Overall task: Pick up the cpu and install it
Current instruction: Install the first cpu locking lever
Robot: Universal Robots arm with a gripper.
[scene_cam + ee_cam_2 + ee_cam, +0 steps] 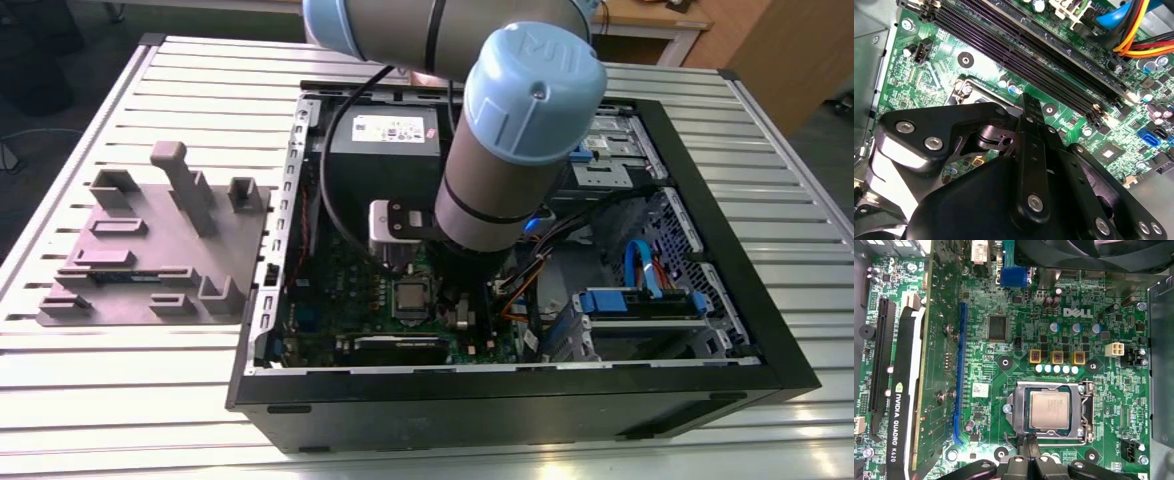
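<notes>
Sits already in the socket (1050,412) on the motherboard (1004,370), the cpu (1049,410), square silver lid up, level inside the metal frame, near the middle of the board in the first wrist view. Same chip visible in the exterior view as a small grey square (408,297) deep in the open computer case (747,330), toward the case's front edge, just beside the arm (514,150).

Hovers right at the socket's edge, the gripper (1028,441), fingertips drawn together into a narrow point, nothing clamped between them; tips just beside the chip's rim, touching or not cannot be told.

Judged light, rigid and thin, with a smooth metal top likely slippery under hard pads; underside contacts and socket pins probably fragile, so tilting or sliding looks risky. Best taken by two opposite side edges of the lid, kept flat, never by the face or corners.

Gives the plain overhead look at chip, frame and graphics card (901,405), the first wrist view. Shows instead the gripper's black linkages (1029,165) from behind, the second wrist view, plus the long memory slots (1054,65) and coloured cables (1141,35), with the chip itself hidden behind the fingers. Adds the whole setting, the exterior view: slatted bench (107,400), grey fixture tray (154,250) near the bench's edge on the exterior view's left, power supply (387,135) at the case's back
</notes>
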